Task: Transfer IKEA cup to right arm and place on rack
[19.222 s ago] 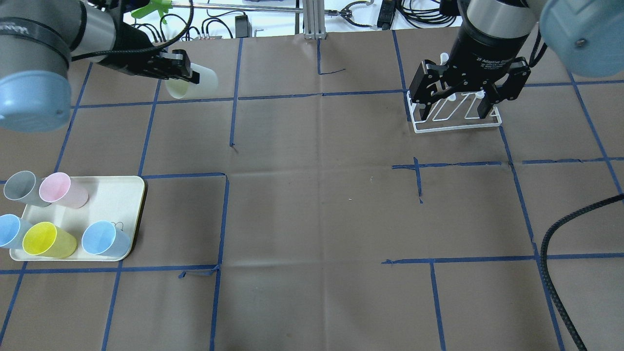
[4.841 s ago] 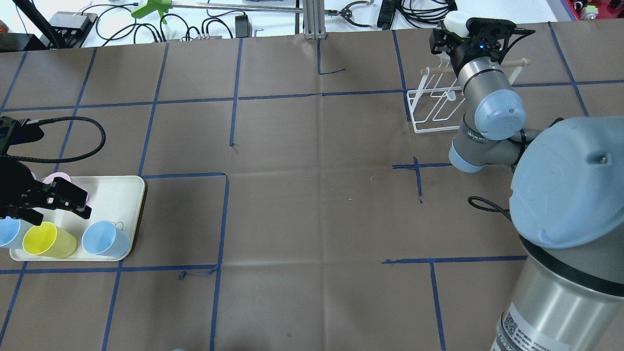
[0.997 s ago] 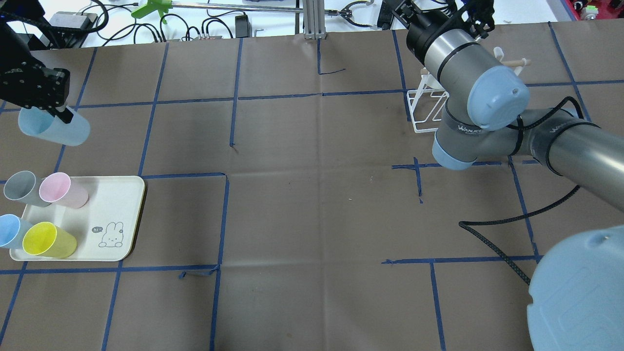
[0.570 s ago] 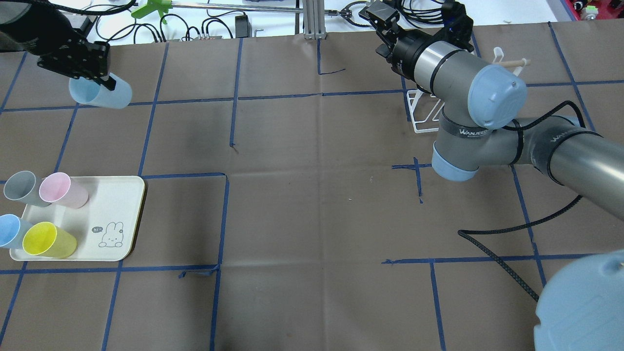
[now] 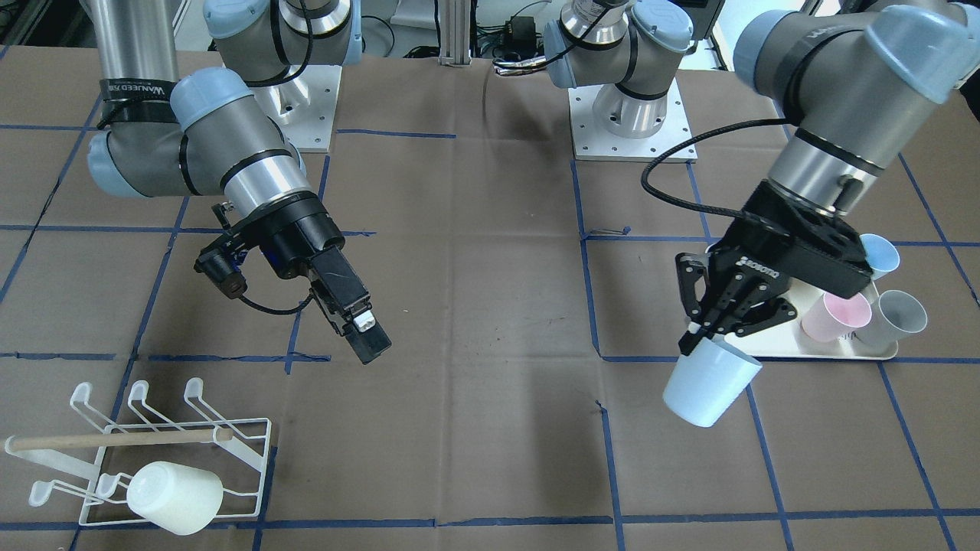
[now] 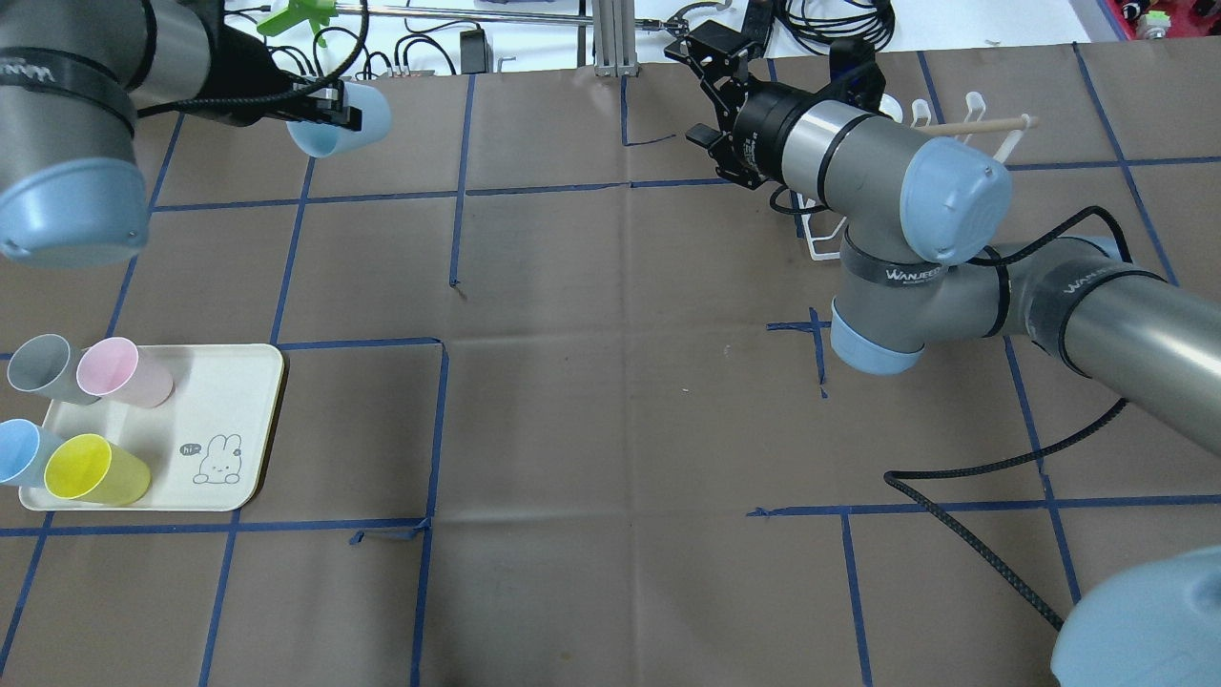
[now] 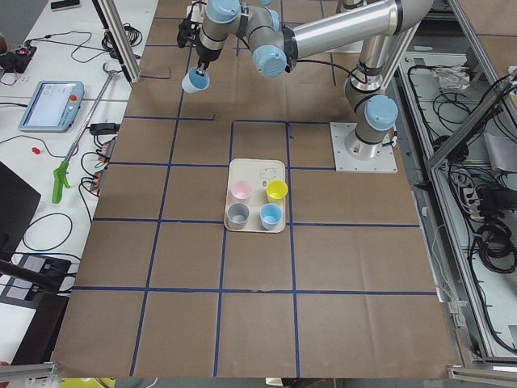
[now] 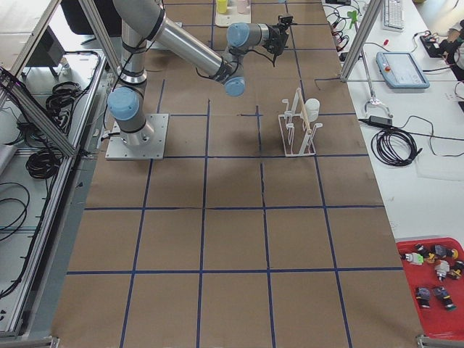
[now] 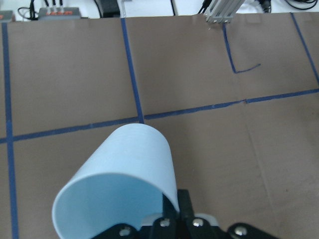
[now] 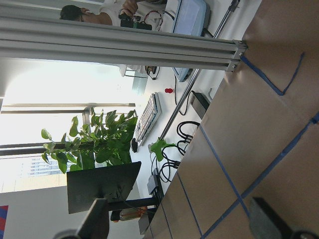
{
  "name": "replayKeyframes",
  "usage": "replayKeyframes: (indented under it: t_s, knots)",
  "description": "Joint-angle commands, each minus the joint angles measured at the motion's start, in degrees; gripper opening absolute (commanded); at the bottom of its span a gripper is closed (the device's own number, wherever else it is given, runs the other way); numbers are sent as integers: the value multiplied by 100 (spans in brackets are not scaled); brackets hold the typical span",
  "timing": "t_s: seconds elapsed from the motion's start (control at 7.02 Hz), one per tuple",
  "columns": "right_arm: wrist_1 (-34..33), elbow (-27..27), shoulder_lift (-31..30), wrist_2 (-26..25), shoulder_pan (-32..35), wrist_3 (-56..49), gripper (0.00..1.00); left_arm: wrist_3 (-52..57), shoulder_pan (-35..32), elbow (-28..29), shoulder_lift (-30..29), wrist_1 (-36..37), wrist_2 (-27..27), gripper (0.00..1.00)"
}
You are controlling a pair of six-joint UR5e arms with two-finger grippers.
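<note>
My left gripper (image 6: 329,103) is shut on the rim of a light blue cup (image 6: 345,120) and holds it in the air over the far left of the table. The cup also shows in the front view (image 5: 708,383) and takes up the lower left of the left wrist view (image 9: 119,189), mouth towards the camera. My right gripper (image 6: 694,91) is open and empty, raised over the far middle and pointing towards the left arm. The white wire rack (image 5: 153,451) with its wooden dowel (image 5: 115,440) holds a white cup (image 5: 176,496). In the overhead view the right arm partly hides the rack (image 6: 820,243).
A cream tray (image 6: 238,401) at the front left holds a grey cup (image 6: 38,367), a pink cup (image 6: 114,370), a blue cup (image 6: 14,450) and a yellow cup (image 6: 91,469). A black cable (image 6: 963,534) trails over the table at the right.
The left arm has carried the blue cup to the right and farther back. The right gripper has swung left, away from the rack, and stays open.
</note>
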Motion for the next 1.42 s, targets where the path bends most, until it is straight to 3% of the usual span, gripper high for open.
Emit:
replayKeyframes:
  t_s: [0.0, 0.28, 0.57, 0.85, 1.14, 1.28]
  knots:
    - [-14, 116, -41, 27, 150, 62, 100, -50, -469, -1203, 18, 2564, -420, 0]
    - [-23, 116, -41, -43, 159, 115, 100, -77, -506, -2295, -122, 4836, -1095, 0]
    - [-49, 142, -32, -53, 159, 124, 99, -251, -523, -2695, -184, 5835, -1491, 0]
    - [-93, 239, -15, -70, 159, 194, 99, -813, -706, -2634, -167, 5849, -1416, 0]
    - [-102, 222, -6, -70, 299, 746, 99, -955, -1180, -2607, -202, 5613, -609, 0]
    - [-154, 222, 20, -122, 413, 748, 99, -982, -1252, -2590, -228, 5611, -615, 0]
